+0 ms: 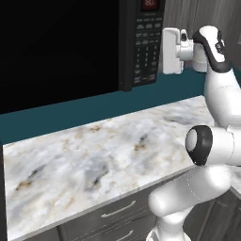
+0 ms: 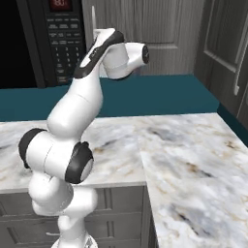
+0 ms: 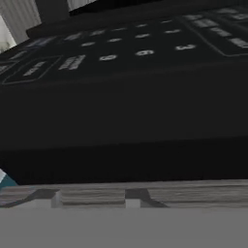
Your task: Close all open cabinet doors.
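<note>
My gripper [image 1: 170, 51] is held high beside the right edge of the black microwave, at keypad height. In the hand view a grey wood-grain strip of a cabinet door [image 3: 193, 193] runs across just at the pale grey, blurred fingertips [image 3: 43, 194]. Behind the arm stands a tall grey cabinet door [image 2: 155, 34], whose top also shows in the left base view [image 1: 188, 14]. Another grey door [image 2: 225, 43] with a vertical silver bar handle stands at the far right. The arm hides the fingers in the right base view.
The black microwave [image 1: 61, 47] with its keypad [image 2: 65, 43] hangs very close to the hand and looms near in the hand view [image 3: 126, 106]. Below lies a marble counter [image 1: 94, 155] against a teal backsplash [image 2: 160, 97]. Grey drawer fronts [image 1: 117, 212] sit under the counter.
</note>
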### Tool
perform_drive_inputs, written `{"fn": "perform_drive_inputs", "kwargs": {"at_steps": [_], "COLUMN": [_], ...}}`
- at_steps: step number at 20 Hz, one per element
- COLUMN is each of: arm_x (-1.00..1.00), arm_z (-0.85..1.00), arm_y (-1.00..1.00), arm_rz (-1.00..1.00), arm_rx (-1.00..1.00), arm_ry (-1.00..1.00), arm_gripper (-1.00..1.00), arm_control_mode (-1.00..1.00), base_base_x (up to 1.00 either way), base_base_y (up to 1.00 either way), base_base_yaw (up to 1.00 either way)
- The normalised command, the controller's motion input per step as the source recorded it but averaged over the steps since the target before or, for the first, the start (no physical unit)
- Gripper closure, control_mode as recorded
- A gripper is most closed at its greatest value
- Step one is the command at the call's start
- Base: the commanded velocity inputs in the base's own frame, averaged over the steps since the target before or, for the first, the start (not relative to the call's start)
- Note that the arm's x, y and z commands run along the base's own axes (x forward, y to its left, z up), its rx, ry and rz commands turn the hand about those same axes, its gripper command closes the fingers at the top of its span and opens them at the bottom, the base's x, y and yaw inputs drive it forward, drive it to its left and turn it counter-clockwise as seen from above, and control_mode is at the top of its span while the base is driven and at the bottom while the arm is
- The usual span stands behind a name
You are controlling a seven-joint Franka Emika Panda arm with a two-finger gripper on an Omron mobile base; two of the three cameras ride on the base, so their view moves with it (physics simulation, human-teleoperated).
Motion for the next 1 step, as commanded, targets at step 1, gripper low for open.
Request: {"fn": "perform_drive_inputs", "kwargs": {"at_steps": [1], "arm_x": [0.26], "arm_z": [-0.41], "arm_y": [0.0], "arm_rz": [0.05], "arm_rx": [0.0], "arm_ry": [-0.03], "arm_gripper": [-1.0], "arm_control_mode": [-1.0], "base_base_x": [0.0], "base_base_y": [0.0], "base_base_yaw": [0.0]}}
